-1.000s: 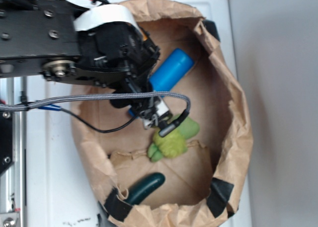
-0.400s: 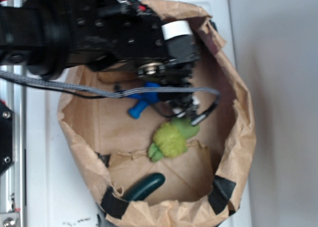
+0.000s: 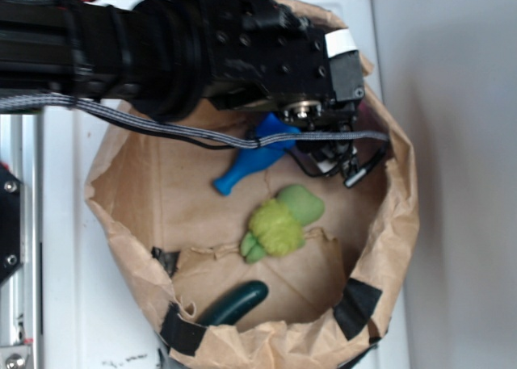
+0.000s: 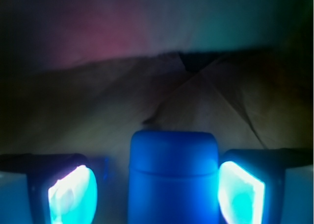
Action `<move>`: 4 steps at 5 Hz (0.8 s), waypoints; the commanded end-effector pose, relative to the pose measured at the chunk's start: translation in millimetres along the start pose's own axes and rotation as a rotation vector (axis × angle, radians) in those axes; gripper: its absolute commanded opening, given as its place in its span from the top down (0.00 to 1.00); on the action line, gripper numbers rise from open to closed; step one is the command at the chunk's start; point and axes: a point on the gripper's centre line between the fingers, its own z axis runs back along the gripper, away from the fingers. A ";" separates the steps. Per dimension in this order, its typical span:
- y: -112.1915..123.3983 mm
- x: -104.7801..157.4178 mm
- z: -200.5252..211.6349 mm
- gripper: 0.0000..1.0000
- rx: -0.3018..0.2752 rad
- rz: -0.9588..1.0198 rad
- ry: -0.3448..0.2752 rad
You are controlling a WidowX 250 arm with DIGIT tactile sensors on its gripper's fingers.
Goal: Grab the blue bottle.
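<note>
Bright blue smooth plastic bottle: slight sheen, uniform surface. Crumpled brown paper bag: matt, creased, rim rolled, patched with black tape. Fuzzy yellow-green plush toy: cloth, napped. Dark green cucumber-shaped object: smooth, glossy. Black robot arm: matt, metal screws, braided grey cable. Gripper: translucent fingers, glowing.

No legible text, label, brand, number or sign appears in either view. The white band on the arm's end section, at about one o'clock in the exterior view, is blank as far as can be seen. The blue bottle shows a plain, unmarked surface in the wrist view. The black tape patches on the paper bag, at about five and seven o'clock, carry no lettering.
</note>
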 end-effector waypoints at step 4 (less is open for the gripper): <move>-18.1 -0.6 136.6 1.00 -0.200 -0.009 -0.038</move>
